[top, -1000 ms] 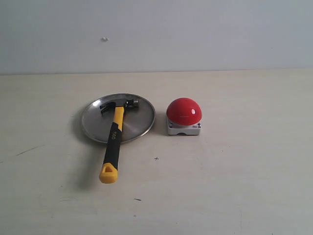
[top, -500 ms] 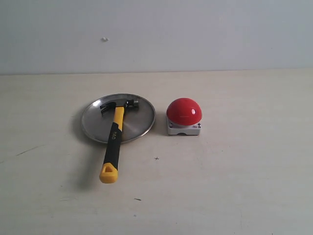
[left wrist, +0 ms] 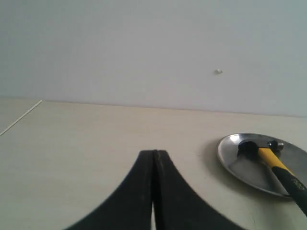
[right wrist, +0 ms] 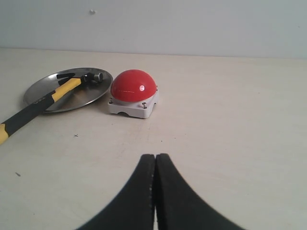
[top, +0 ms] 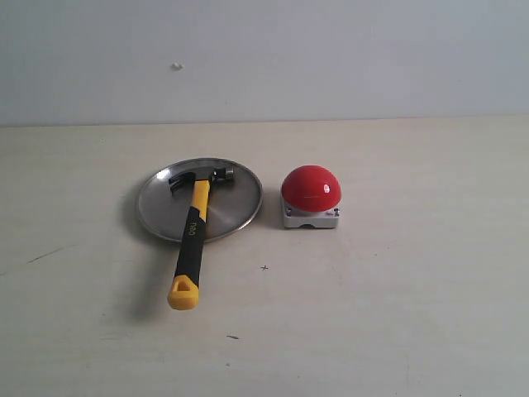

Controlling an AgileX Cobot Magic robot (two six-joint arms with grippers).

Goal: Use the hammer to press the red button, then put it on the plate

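Observation:
The hammer [top: 192,233] lies with its dark head inside the steel plate [top: 235,207] and its black handle and yellow end hanging out over the table toward the front. The red button [top: 311,188] on its grey base stands just right of the plate. No arm shows in the exterior view. In the left wrist view my left gripper [left wrist: 154,152] is shut and empty, well away from the plate [left wrist: 240,163] and hammer [left wrist: 276,165]. In the right wrist view my right gripper [right wrist: 155,155] is shut and empty, a short way in front of the button [right wrist: 133,86]; plate [right wrist: 84,98] and hammer [right wrist: 43,103] lie beyond.
A pale wooden table [top: 397,314] runs back to a plain grey wall [top: 331,58]. A few small dark marks [top: 264,267] dot the table surface.

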